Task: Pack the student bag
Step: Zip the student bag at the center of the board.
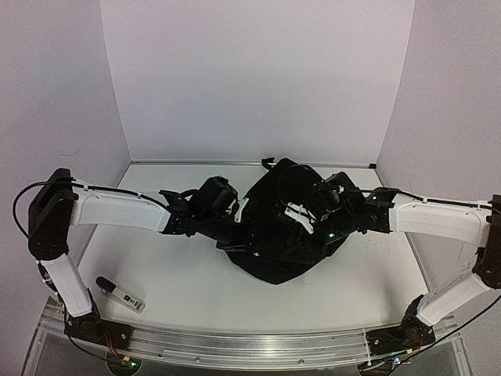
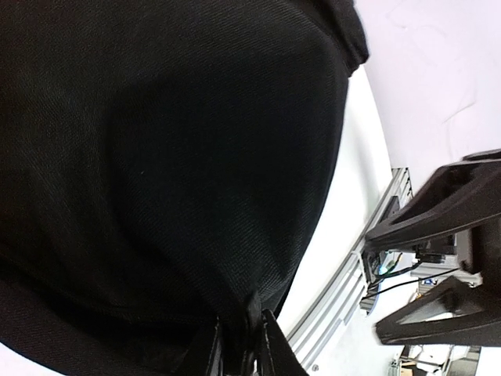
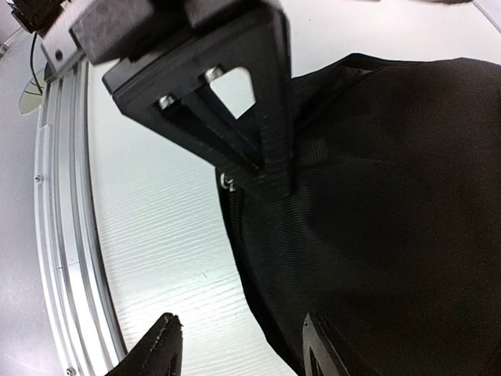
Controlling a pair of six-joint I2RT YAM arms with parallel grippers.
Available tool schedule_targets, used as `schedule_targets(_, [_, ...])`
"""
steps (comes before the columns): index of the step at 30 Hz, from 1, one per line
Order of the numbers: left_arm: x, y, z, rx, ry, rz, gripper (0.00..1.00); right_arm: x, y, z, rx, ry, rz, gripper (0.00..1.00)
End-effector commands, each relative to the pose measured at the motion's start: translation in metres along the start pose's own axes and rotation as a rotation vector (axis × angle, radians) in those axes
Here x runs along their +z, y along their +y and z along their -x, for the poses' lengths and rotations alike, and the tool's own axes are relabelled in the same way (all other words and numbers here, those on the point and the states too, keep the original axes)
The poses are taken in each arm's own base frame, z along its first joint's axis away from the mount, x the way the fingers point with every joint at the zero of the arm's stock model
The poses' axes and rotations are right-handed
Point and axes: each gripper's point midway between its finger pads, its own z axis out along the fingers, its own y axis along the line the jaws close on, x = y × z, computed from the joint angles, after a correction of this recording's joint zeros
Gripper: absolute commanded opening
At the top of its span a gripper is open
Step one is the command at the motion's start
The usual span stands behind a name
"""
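Item 1, the student bag (image 1: pixel 286 235): you find it lying slumped at the middle of the white table (image 1: pixel 180 274), between the two arms. It is soft black fabric. A strap loop shows at its far end. In the left wrist view its woven cloth (image 2: pixel 172 157) fills nearly the whole frame.

Item 2, left gripper (image 1: pixel 239 231): you see it reaching in from the left, down at the bag's left edge. In its own camera the jaws (image 2: pixel 241 356) stand close together, with a puckered fold of the black fabric nipped between them.

Item 3, right gripper (image 1: pixel 304 218): you have it over the bag's right half. In its own camera the jaws (image 3: pixel 243 348) stand wide apart and hold nothing. One fingertip (image 3: pixel 160 345) is over bare table and the other (image 3: pixel 321 345) is against the bag's cloth, so the bag's edge runs between them.

Item 4, small black-and-white marker-like stick (image 1: pixel 120 294): you see it lying flat at the near left of the table, well apart from the bag, close to the left arm's base.

Item 5, aluminium rail (image 1: pixel 250 341): it runs along the near edge and carries both arm bases.
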Motion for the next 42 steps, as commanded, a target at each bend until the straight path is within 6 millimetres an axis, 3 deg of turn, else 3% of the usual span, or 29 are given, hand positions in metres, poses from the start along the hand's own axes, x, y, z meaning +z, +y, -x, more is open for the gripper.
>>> schedule_targets(1, [0.005,-0.007,0.008,-0.003,-0.028,-0.059,0.13,-0.001,-0.003,0.004,-0.028,-0.012,-0.022,0.53])
schedule_targets(6, [0.002,-0.007,0.010,-0.004,-0.040,-0.049,0.03,-0.003,-0.003,0.005,-0.032,-0.016,-0.031,0.54])
schedule_targets(11, [-0.011,-0.013,0.013,0.011,-0.067,-0.057,0.15,0.000,-0.001,0.001,-0.037,-0.003,-0.029,0.57])
schedule_targets(16, [-0.015,-0.013,0.015,0.011,-0.075,-0.044,0.12,0.002,0.001,0.003,-0.044,-0.001,-0.027,0.58])
schedule_targets(19, [-0.017,-0.013,0.015,0.008,-0.081,-0.040,0.17,0.003,0.002,0.003,-0.052,0.002,-0.029,0.59])
schedule_targets(32, [-0.023,-0.010,0.016,0.013,-0.098,-0.021,0.00,0.007,0.004,0.005,-0.068,0.012,-0.030,0.60])
schedule_targets(37, [-0.013,-0.001,0.012,0.022,-0.055,0.020,0.26,0.008,0.005,0.006,-0.065,0.012,-0.027,0.60])
schedule_targets(42, [-0.003,0.003,0.014,0.039,-0.030,0.053,0.33,0.008,0.003,0.004,-0.059,0.015,-0.037,0.60])
